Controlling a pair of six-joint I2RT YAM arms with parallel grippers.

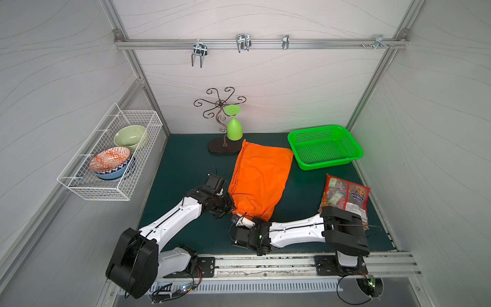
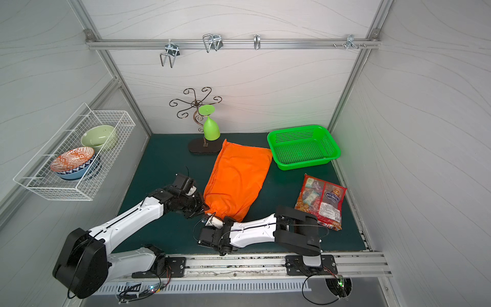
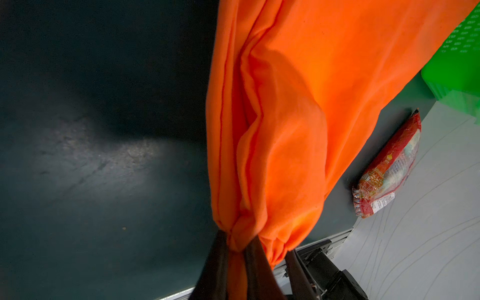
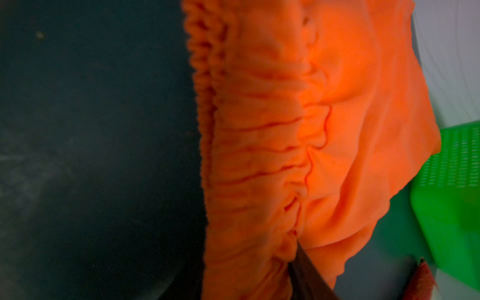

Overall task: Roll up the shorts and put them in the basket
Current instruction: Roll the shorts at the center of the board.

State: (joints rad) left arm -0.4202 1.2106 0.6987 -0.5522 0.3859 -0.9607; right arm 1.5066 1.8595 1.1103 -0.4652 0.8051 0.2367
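Two claws work the shorts (image 1: 259, 178) at the waistband end, lower centre: left claw (image 3: 237, 246) clamped, right claw (image 4: 248, 259) still closing. Long axis runs up-frame, away from both.

Green basket (image 1: 329, 164) sits near a snack packet (image 1: 345, 196) (bowls (image 1: 110, 159) fill the wall rack (image 1: 79, 187)).

Bare table (image 1: 183, 164) left of the shorts (image 1: 261, 175) gives open passage. Beyond, the wine-glass rack (image 1: 220, 148) stands just beside their far corner. The green basket (image 1: 326, 163) and snack packet (image 1: 345, 196) crowd the right side, leaving a lane beside the shorts.
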